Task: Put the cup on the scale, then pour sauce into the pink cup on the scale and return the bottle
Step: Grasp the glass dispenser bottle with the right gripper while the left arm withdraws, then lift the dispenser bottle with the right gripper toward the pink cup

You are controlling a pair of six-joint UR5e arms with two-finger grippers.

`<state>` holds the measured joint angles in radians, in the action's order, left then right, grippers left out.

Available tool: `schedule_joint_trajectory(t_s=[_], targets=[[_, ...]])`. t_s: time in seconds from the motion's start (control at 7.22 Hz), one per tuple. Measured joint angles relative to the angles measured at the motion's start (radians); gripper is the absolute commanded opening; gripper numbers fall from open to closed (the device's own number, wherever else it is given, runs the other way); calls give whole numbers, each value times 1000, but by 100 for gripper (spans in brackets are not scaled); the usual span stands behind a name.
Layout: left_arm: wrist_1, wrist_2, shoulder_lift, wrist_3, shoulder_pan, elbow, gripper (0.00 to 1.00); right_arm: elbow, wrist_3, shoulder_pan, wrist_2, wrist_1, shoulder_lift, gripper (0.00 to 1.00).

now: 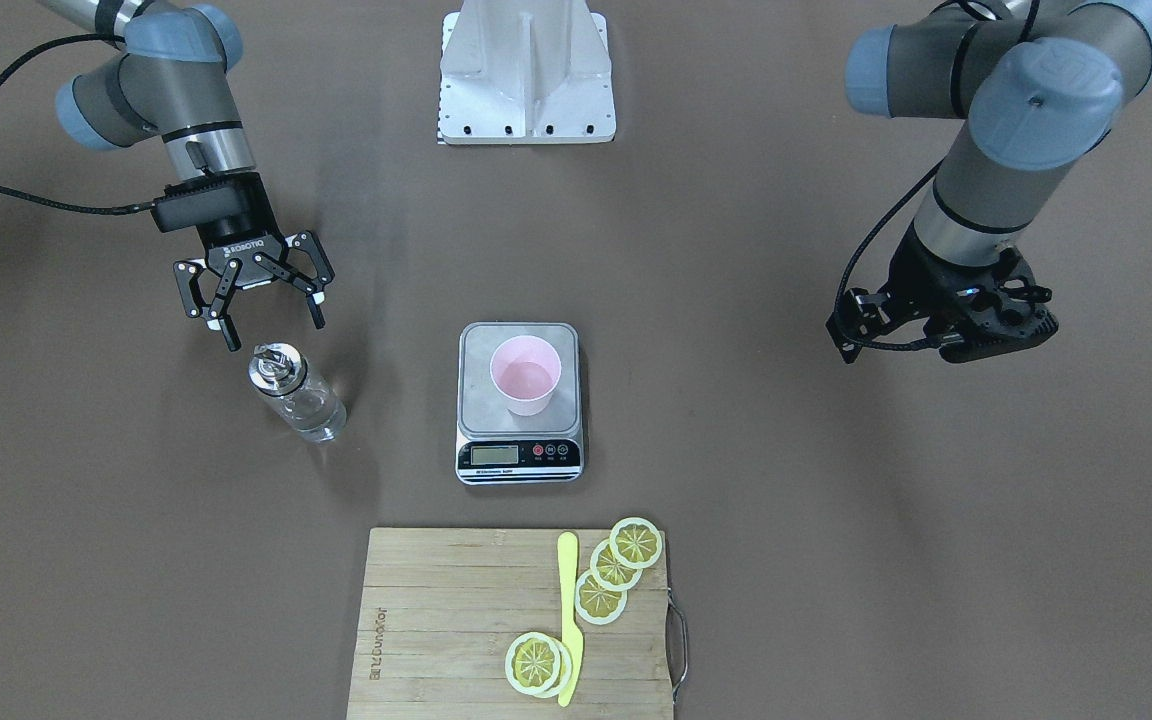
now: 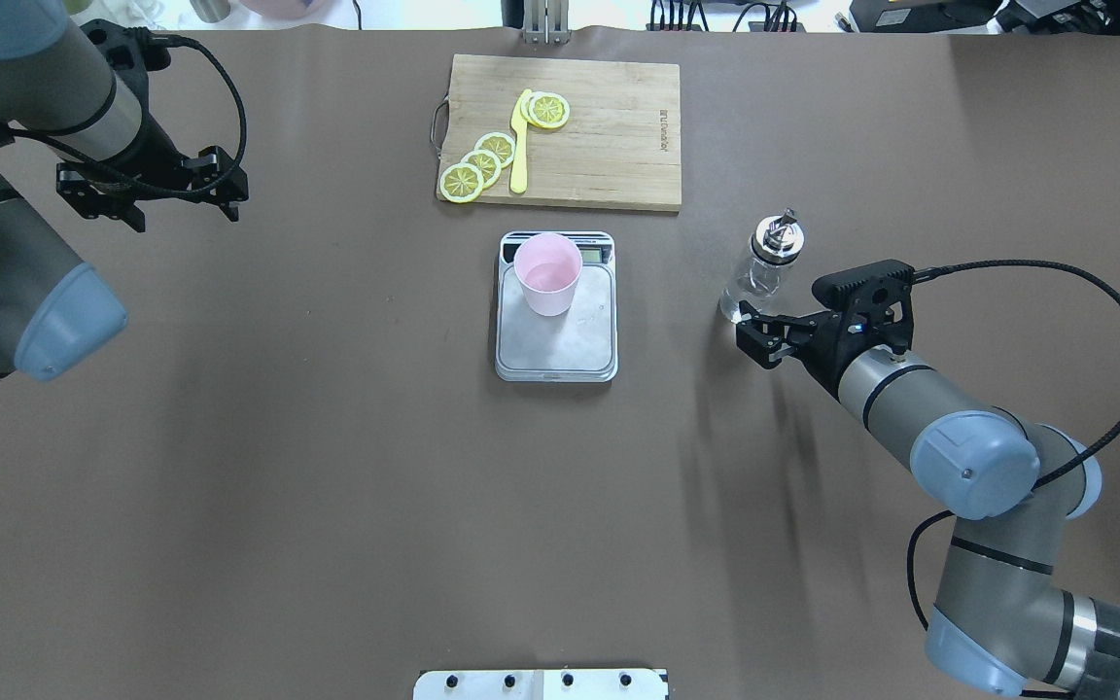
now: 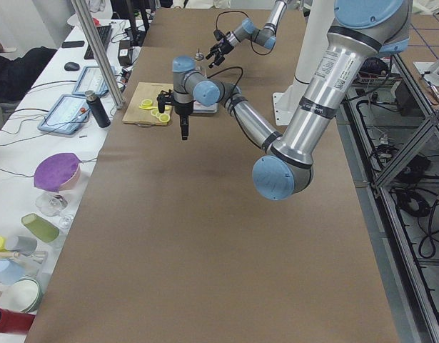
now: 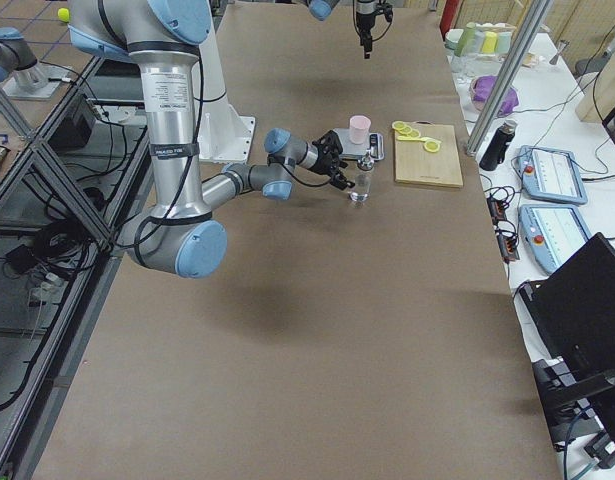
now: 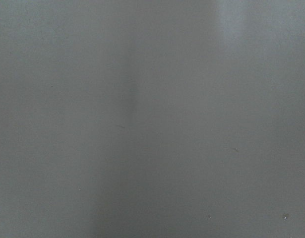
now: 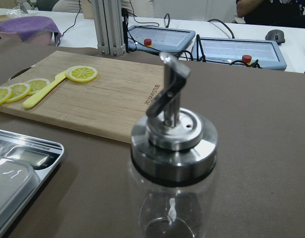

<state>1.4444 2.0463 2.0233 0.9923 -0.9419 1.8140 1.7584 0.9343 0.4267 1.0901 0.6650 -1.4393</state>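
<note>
The pale pink cup [image 1: 526, 375] stands upright on the scale [image 1: 481, 350], and also shows in the overhead view [image 2: 547, 274] on the scale's platform [image 2: 560, 340]. The clear glass bottle [image 1: 298, 392] with a metal pourer stands on the table to the scale's side, with clear sauce low inside it. My right gripper [image 1: 276, 333] is open just behind the bottle and does not touch it. It shows in the overhead view [image 2: 752, 335] beside the bottle [image 2: 762, 267]. The right wrist view shows the bottle [image 6: 173, 148] close up. My left gripper [image 2: 186, 199] hangs open and empty, far from the scale.
A bamboo cutting board [image 1: 456, 620] with lemon slices [image 1: 616, 565] and a yellow knife [image 1: 568, 620] lies beyond the scale, on the operators' side. The robot's white base plate [image 1: 526, 80] is at the table's near edge. The left wrist view shows only table.
</note>
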Motion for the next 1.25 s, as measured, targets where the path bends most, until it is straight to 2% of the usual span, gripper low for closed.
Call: schedule_joint_trajectory(t_s=[0.69, 0.97, 1.11, 1.25], targets=[[1, 0, 1, 0, 1, -13, 98, -128, -53, 31, -21, -64, 81, 98], [1, 0, 3, 1, 2, -15, 98, -140, -53, 41, -21, -64, 92, 57], [1, 0, 3, 2, 3, -16, 98, -148, -53, 42, -22, -64, 105, 56], [1, 0, 3, 2, 3, -18, 98, -163, -52, 44, -22, -65, 123, 50]])
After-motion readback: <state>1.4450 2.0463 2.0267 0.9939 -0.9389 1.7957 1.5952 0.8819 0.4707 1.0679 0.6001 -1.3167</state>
